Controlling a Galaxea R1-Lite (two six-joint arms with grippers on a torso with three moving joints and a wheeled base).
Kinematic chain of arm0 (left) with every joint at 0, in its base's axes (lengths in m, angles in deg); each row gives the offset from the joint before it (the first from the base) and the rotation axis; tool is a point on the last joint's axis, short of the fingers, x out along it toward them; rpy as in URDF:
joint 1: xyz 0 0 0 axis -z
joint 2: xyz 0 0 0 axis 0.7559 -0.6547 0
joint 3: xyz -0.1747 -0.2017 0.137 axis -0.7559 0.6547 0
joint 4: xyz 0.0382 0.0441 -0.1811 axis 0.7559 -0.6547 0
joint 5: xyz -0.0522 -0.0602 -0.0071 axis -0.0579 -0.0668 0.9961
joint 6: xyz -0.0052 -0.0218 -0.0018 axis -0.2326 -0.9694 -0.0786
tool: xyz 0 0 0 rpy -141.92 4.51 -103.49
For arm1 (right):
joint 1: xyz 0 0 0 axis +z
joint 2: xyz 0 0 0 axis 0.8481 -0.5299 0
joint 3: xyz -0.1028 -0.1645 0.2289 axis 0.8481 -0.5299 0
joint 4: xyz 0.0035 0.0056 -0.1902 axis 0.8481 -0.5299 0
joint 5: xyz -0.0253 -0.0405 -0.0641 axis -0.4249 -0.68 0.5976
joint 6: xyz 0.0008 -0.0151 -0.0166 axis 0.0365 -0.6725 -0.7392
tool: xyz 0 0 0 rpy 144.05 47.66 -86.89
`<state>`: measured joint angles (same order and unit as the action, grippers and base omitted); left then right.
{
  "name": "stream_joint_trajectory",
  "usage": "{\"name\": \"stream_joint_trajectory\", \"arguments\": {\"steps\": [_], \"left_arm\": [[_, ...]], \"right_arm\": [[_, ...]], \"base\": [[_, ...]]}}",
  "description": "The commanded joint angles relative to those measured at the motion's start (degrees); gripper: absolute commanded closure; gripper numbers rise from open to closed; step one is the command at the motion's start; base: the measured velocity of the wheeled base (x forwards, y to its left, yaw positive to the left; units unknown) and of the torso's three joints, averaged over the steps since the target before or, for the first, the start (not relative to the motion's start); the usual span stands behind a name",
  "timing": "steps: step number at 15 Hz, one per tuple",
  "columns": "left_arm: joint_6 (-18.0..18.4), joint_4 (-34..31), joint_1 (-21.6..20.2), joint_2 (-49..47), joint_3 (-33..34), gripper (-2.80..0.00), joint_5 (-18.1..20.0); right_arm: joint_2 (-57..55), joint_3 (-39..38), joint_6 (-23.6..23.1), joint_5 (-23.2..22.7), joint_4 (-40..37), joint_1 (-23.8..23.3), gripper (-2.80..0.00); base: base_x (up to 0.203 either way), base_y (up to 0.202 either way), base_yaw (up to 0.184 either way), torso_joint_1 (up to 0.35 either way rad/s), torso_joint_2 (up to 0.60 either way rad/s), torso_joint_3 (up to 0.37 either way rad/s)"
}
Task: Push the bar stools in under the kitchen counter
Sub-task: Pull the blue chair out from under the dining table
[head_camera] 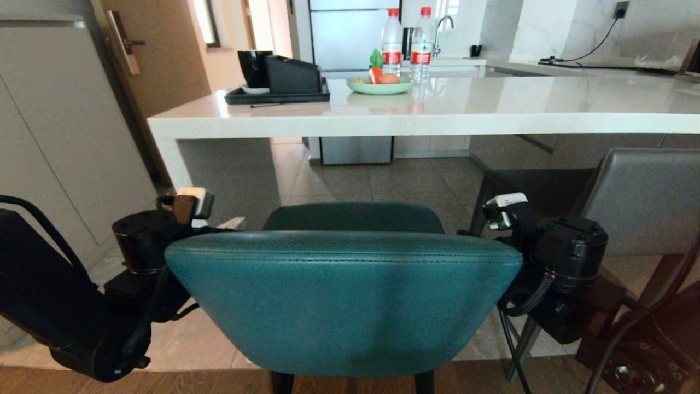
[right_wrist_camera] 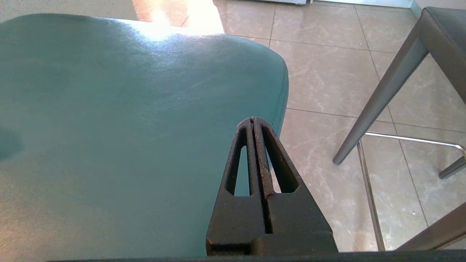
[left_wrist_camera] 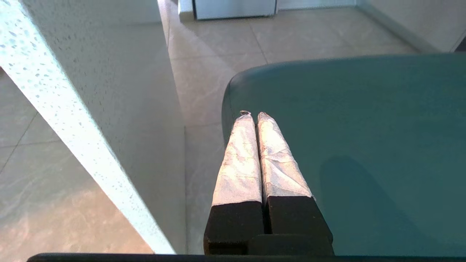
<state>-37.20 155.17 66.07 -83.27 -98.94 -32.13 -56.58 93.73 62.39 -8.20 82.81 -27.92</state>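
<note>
Facing the glossy white stone kitchen counter (head_camera: 437, 112), the teal leather round-backed bar stool (head_camera: 344, 301) sits flanked by the left gripper (left_wrist_camera: 254, 115) and right gripper (right_wrist_camera: 252, 120), each with fingers pressed together above its seat edges.

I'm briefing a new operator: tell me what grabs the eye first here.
The teal stool fills the near foreground, its curved back square to the camera. The left end effector and right end effector, both shut, flank it over the seat's edges. Beyond runs the white kitchen counter, with the grey stool at right.
</note>
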Motion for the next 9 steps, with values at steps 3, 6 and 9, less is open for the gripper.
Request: {"name": "stream_joint_trajectory", "arguments": {"steps": [3,6,9], "left_arm": [[-0.04,0.67,0.31,-0.47,0.54,0.0,-0.25],[-0.04,0.73,0.7,-0.64,2.32,0.0,-0.28],[0.04,0.73,0.7,-1.14,1.58,0.0,-0.37]], "right_arm": [[-2.05,0.01,0.47,0.27,0.26,-1.67,0.0],[-2.15,-0.08,1.63,0.27,0.26,-1.87,0.0],[-2.17,0.01,1.63,0.28,0.26,-1.87,0.0]], "base": [[-0.068,0.0,0.002,0.007,0.0,0.001],[-0.19,0.0,-0.002,0.001,-0.01,0.003],[-0.192,0.0,-0.003,0.003,0.0,0.003]]}}
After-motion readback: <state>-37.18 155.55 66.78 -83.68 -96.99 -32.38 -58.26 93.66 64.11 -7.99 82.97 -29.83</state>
